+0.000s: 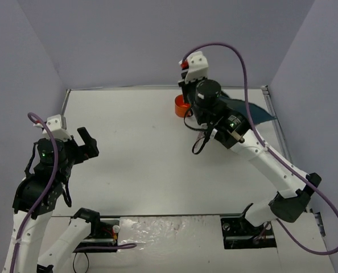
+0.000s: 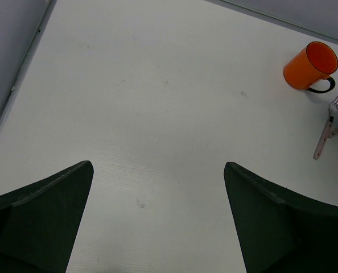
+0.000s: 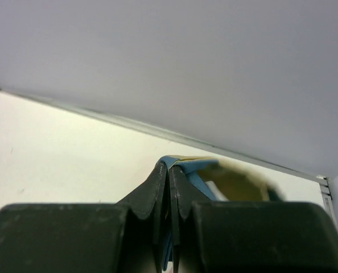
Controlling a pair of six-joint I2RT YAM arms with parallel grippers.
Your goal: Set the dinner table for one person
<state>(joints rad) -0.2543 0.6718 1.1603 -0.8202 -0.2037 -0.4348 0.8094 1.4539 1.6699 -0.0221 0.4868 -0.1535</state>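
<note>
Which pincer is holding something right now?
The right pincer, clamped shut on the blue-and-tan cloth; the left pincer hangs open and empty above the table.

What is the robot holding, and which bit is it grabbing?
The right gripper pinches the blue placemat by its edge, jaws shut. The left gripper is open and empty.
</note>
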